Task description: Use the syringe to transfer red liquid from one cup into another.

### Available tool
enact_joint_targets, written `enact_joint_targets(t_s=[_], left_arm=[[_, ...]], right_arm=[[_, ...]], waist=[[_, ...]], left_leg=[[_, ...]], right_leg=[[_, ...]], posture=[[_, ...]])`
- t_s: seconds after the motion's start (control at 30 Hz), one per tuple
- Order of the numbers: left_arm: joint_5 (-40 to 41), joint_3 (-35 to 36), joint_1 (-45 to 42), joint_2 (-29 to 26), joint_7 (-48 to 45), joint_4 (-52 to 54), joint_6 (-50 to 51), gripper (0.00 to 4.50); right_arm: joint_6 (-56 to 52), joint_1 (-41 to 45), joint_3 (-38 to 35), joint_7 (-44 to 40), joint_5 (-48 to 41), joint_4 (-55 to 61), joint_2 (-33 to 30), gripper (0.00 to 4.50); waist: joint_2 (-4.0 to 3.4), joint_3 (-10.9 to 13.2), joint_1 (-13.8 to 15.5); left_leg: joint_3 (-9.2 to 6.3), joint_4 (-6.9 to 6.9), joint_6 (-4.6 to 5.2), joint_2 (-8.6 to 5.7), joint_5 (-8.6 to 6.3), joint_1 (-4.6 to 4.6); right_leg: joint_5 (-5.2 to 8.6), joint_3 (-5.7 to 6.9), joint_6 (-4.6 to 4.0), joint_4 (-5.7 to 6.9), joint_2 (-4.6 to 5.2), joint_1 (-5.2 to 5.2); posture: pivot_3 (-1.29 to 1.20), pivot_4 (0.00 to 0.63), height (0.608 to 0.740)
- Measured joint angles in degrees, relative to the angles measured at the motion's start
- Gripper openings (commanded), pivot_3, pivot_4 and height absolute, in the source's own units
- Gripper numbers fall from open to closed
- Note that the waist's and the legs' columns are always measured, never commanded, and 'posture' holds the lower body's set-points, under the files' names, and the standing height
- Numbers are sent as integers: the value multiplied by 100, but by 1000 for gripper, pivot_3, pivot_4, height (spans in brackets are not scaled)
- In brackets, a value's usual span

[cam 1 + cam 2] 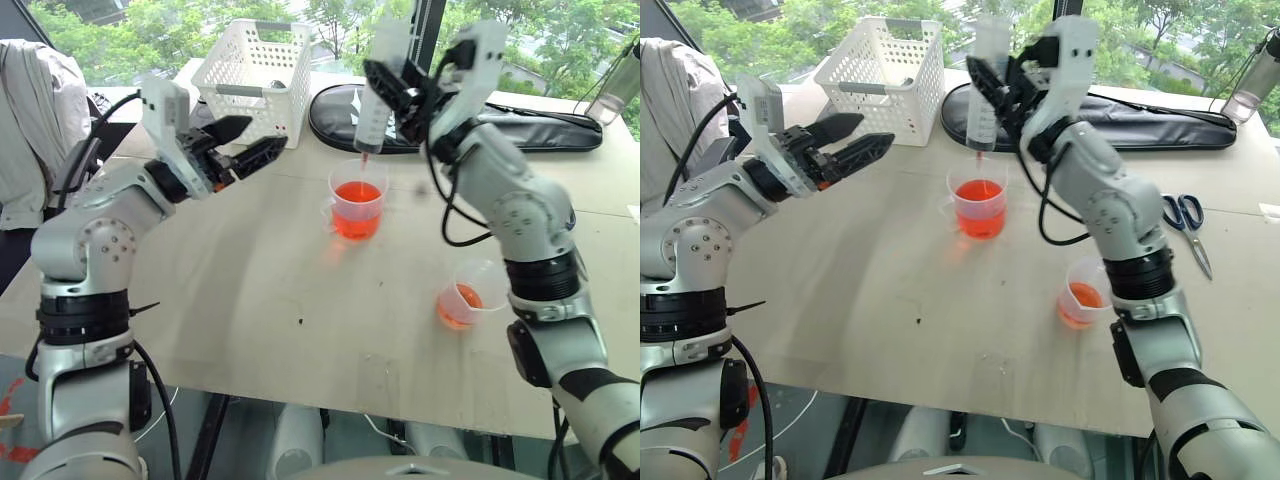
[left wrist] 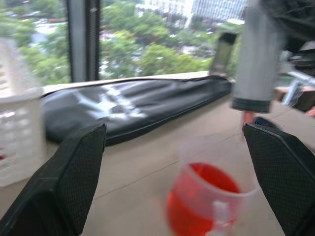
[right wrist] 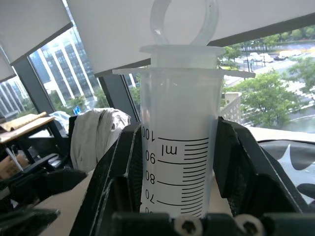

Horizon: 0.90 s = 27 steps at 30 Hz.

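Nearest the table's [image 1: 250, 330] front edge, toward its right side, the small cup [image 1: 466, 296] is seen, clear with a flared rim and a shallow layer of red liquid [image 1: 458, 305] at its bottom. It stands beside the right forearm, well below the right gripper. Farther in, near the table's middle, the large cup [image 1: 357, 196] is set, clear and about half filled with orange-red liquid. Directly above it the syringe [image 1: 372, 105] is held upright, its reddish nozzle just over the cup's rim; its barrel is clear, with black graduation marks, and a whitish ring-topped plunger is seen in the right wrist view. The right gripper [image 1: 400, 92] is clamped on the barrel, one black finger on each side. The left gripper [image 1: 252, 142] is spread wide and empty, held left of the large cup. At the far edge a white basket [image 1: 254, 72] and a black bag [image 1: 520, 125] are seen.
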<state>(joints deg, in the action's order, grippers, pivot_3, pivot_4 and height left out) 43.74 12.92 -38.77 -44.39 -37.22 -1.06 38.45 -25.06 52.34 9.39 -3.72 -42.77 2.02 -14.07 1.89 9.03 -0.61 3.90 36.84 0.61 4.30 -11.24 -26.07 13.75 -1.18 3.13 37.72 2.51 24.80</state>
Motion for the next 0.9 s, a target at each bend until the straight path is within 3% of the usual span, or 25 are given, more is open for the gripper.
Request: enact_joint_targets(t_s=[0.2, 0.43, 0.63, 0.9], left_arm=[[-200, -38, -724, -555, -335, -163, 260, 4500], [-1018, -889, -1898, -683, -479, -603, 647, 4500], [-1450, -1322, -2788, -256, -927, -1355, 633, 4500], [-1900, -1697, -2951, 481, -1152, -1720, 567, 4500]], right_arm=[[803, -282, 384, -606, 1387, -712, 423, 1582], [1223, -441, 366, -940, 2269, -960, 729, 1575], [1299, -592, 342, -985, 2758, -997, 892, 1572], [1304, -708, 306, -634, 3402, -1001, 1222, 1571]], waist=[[1, 2, -11], [3, 1, -17], [2, 1, -18], [2, 1, -34]], left_leg=[[1, 6, 0, -2, 0, 5], [-8, 11, -2, -2, 1, 10], [-7, 12, -3, -2, 2, 9], [-4, 12, -3, -1, 2, 9]], right_leg=[[0, 1, 0, 14, 4, -1], [-1, 8, -1, 26, 0, -5], [-1, 8, -1, 25, 0, -4], [-1, 5, 0, 25, 0, -3]], posture=[[0, 150, 724], [0, 150, 724], [0, 150, 724], [0, 150, 724]])
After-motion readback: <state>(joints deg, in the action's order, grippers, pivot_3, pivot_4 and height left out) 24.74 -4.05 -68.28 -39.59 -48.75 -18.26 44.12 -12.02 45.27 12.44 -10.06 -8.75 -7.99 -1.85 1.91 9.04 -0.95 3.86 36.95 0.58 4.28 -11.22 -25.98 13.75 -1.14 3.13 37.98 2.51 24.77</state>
